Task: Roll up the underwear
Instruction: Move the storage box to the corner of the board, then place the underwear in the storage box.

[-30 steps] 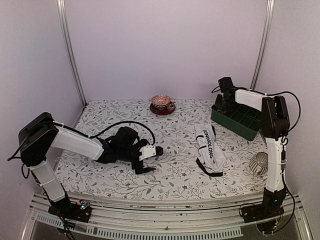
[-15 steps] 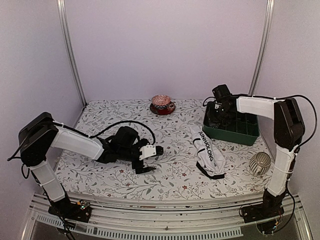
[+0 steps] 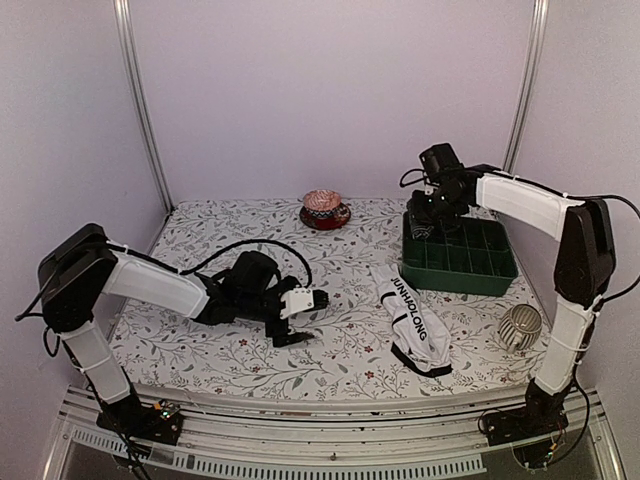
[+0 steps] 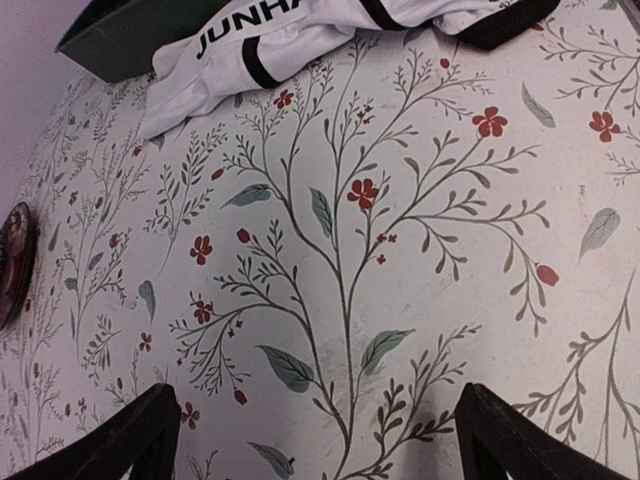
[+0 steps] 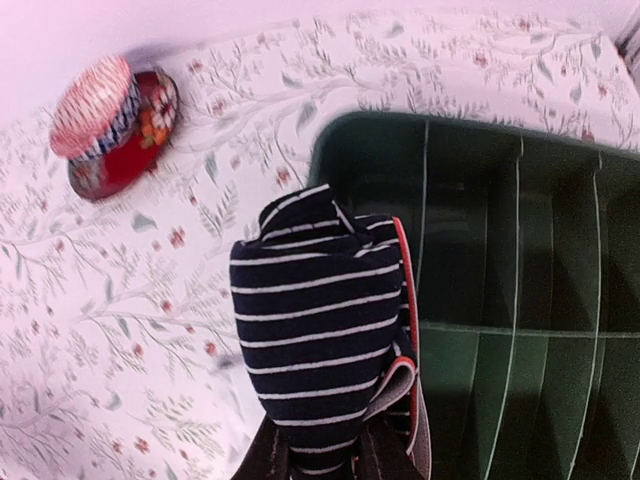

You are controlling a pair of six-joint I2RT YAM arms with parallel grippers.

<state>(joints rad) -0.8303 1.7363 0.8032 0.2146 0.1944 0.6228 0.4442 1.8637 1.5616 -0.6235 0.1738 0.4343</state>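
Observation:
The white underwear (image 3: 412,318) with black waistband and lettering lies in a loose roll on the cloth, right of centre; its end shows in the left wrist view (image 4: 300,30). My right gripper (image 3: 428,212) is shut on the rolled black striped underwear (image 5: 325,335) and holds it above the left edge of the green tray (image 3: 460,255). The roll has a red and grey band on its right side. My left gripper (image 3: 305,318) is open and empty, low over the cloth, left of the white underwear. Its black fingertips (image 4: 140,435) stand wide apart.
The green tray (image 5: 500,260) has several dividers and stands at the back right. A red saucer with a striped cup (image 3: 324,209) sits at the back centre and shows in the right wrist view (image 5: 110,120). A silver ribbed object (image 3: 520,326) lies at the right edge.
The green tray has turned and slid left and squarer to the table. My right gripper has moved left with the striped roll. The white underwear has shifted a little left. The left arm has barely moved.

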